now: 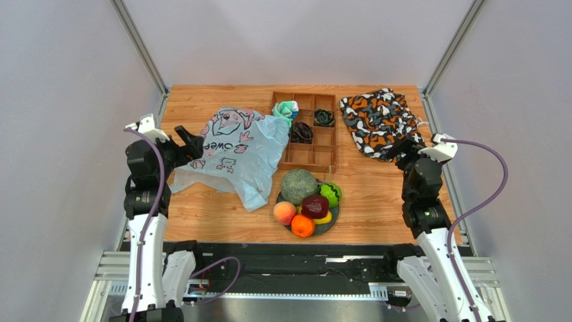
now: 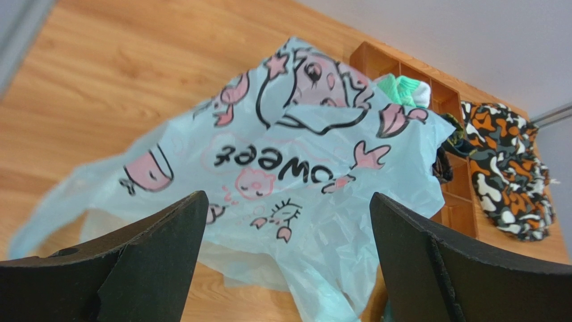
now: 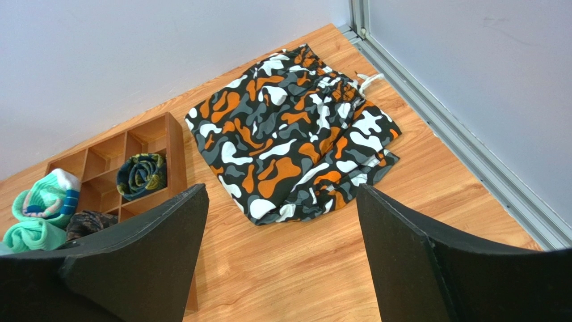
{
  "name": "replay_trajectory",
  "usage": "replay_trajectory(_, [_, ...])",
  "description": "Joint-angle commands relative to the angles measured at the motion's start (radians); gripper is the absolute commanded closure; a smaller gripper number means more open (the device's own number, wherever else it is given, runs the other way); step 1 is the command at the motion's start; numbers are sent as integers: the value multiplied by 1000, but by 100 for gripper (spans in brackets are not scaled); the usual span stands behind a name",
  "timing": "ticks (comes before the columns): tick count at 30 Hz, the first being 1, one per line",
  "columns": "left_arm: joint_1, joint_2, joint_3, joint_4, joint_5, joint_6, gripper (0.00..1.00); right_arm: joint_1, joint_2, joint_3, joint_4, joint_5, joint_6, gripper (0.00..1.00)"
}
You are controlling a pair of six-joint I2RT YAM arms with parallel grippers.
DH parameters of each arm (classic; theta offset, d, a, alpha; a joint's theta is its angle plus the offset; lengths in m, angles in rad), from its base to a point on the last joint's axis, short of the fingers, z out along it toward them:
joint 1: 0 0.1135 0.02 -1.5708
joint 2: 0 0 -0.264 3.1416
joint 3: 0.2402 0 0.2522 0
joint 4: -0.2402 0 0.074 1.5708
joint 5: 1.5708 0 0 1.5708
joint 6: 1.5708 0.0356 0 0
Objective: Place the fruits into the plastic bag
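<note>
The pale blue plastic bag point(image 1: 236, 151) with a pink cartoon animal lies flat and crumpled on the table's left half; it fills the left wrist view point(image 2: 282, 168). The fruits sit on a dark plate point(image 1: 334, 218) in front of it: netted melon point(image 1: 299, 186), peach point(image 1: 284, 212), orange point(image 1: 302, 226), dark red fruit point(image 1: 314, 206), bumpy green fruit point(image 1: 329, 194), yellow mango point(image 1: 323, 219). My left gripper point(image 1: 193, 146) is open and empty, high above the table by the bag's left edge point(image 2: 289, 208). My right gripper point(image 1: 397, 150) is open and empty over bare wood point(image 3: 282, 201).
A wooden divided tray point(image 1: 307, 131) behind the plate holds rolled cloth bundles: mint point(image 1: 286, 109), green-black point(image 1: 323, 117) and dark point(image 1: 301, 131). An orange, black and white patterned cloth point(image 1: 377, 121) lies at the back right, also in the right wrist view point(image 3: 295, 137).
</note>
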Motion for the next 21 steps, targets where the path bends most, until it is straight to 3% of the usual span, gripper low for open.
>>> replay_trajectory(1, [75,19,-150,161,102,-258,1,-1,5,45,21,-43,12,15])
replay_trajectory(5, [172,37,-304,293,121,-420,3,-1,27,56,8,-73,21,15])
replay_trajectory(9, [181,14,-375,338,43,-463,3,-1,33,53,4,-100,36,15])
replay_trajectory(21, [227,126,-539,580,87,-578,6,-1,33,53,3,-123,45,15])
